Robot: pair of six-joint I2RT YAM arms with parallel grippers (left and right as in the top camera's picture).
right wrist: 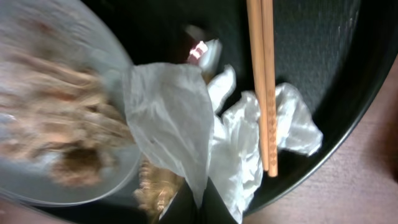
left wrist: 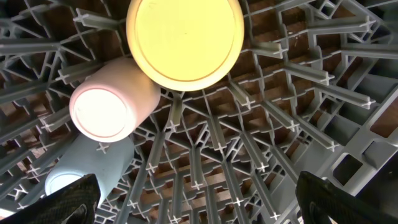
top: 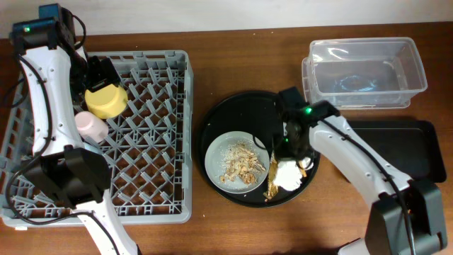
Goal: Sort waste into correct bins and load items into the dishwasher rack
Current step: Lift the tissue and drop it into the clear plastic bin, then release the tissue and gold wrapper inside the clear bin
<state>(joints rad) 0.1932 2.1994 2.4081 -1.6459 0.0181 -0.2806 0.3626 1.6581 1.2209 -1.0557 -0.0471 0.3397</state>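
Observation:
My right gripper (right wrist: pixel 200 204) is shut, its dark fingers pinching a fold of the crumpled white napkin (right wrist: pixel 171 118) on the round black tray (top: pixel 233 106). From overhead the napkin (top: pixel 288 175) lies just below that gripper (top: pixel 291 145). The gold wrapper (right wrist: pixel 154 186) lies under the napkin. Chopsticks (right wrist: pixel 264 81) rest across it. The plate (top: pixel 216 152) holds food scraps (top: pixel 241 164). My left gripper (left wrist: pixel 199 205) hangs open over the dishwasher rack (top: pixel 163 177), above the yellow bowl (left wrist: pixel 185 38), pink cup (left wrist: pixel 109 106) and light-blue cup (left wrist: pixel 87 165).
The clear tub (top: pixel 364 71) stands at the back right. Below it, the shallow black rectangular tray (top: pixel 407 149) lies beside my right arm. Bare wooden table shows between the rack and the round tray.

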